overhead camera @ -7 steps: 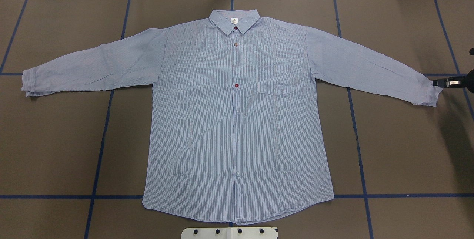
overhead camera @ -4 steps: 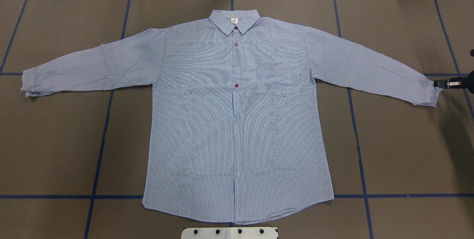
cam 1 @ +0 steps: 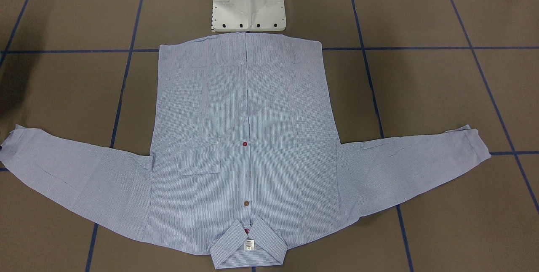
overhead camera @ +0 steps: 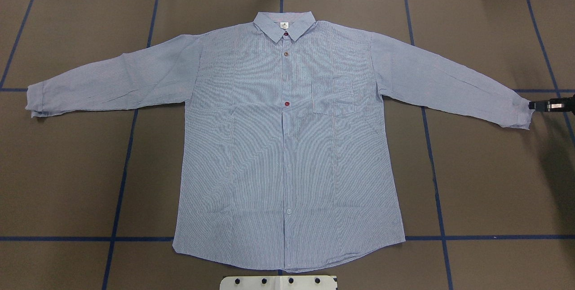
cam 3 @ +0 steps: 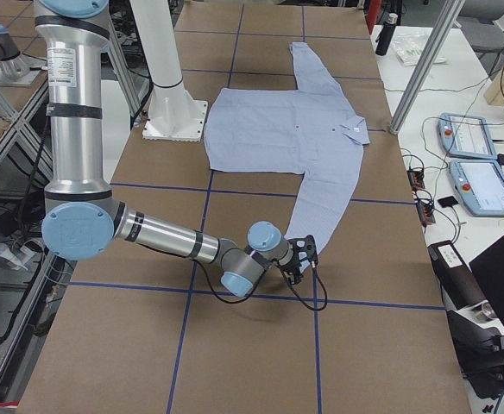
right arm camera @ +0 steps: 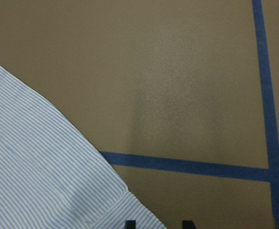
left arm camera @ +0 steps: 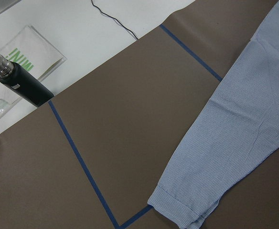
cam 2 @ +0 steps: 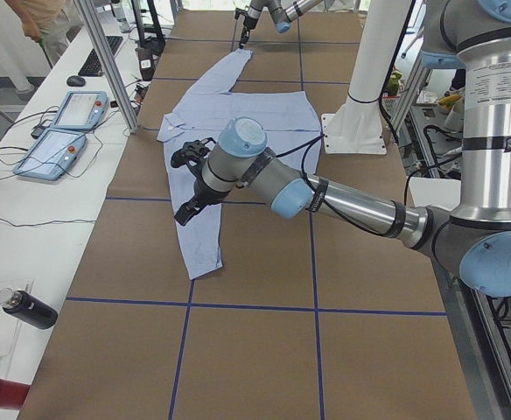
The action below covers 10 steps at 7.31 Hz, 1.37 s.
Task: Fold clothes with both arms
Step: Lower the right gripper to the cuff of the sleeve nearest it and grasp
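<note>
The shirt (overhead camera: 287, 137) lies flat on the surface (overhead camera: 485, 182) with sleeves spread for easy reach, so the right gripper (overhead camera: 535, 105) stands with fingers apart at one cuff (overhead camera: 521, 117), the left gripper (cam 2: 188, 208) above the other sleeve (cam 2: 201, 236), its opening I cannot tell

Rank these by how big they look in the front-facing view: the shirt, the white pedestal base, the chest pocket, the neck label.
1. shirt
2. white pedestal base, though the top edge of the view cuts it off
3. chest pocket
4. neck label
</note>
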Motion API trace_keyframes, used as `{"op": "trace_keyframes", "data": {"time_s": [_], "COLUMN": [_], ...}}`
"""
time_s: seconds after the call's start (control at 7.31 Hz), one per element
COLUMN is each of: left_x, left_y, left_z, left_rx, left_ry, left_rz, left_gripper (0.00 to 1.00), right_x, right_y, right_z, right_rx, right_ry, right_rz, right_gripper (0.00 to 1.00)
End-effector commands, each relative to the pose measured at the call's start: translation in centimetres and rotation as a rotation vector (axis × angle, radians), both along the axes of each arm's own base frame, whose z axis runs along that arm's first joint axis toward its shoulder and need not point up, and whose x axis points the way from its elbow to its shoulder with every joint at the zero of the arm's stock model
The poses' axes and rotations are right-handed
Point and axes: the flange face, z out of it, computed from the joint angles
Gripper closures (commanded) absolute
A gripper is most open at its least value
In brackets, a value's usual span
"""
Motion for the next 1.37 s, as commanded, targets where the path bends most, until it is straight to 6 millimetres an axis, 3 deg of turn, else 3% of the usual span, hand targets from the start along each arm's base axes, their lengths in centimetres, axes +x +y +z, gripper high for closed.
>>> {"op": "trace_keyframes", "data": {"time_s": [0.0, 0.55, 0.82, 1.09, 1.23], "left_x": [0.0, -0.1, -0.1, -0.1, -0.1], "left_y": [0.0, 0.1, 0.1, 0.1, 0.1], "left_z": [0.1, 0.0, 0.0, 0.0, 0.0], "left_rx": [-0.001, 0.002, 0.002, 0.002, 0.002], "left_ry": [-0.001, -0.001, -0.001, -0.001, -0.001], "left_rz": [0.001, -0.001, -0.001, -0.001, -0.001], "left_gripper": [0.0, 0.0, 0.0, 0.0, 0.0], "right_x": [-0.5, -1.6, -1.6, -1.5, -1.3], "right_y": [-0.6, -1.1, -1.1, -0.8, -0.5], "right_z": [-0.3, -1.1, -1.1, -1.1, -1.0], "right_rx": [0.009, 0.01, 0.01, 0.016, 0.019], "right_ry": [0.006, -0.008, -0.009, -0.012, -0.013], "right_rz": [0.008, 0.009, 0.008, 0.004, 0.005], "right_gripper": [0.6, 0.66, 0.74, 1.0, 1.0]}}
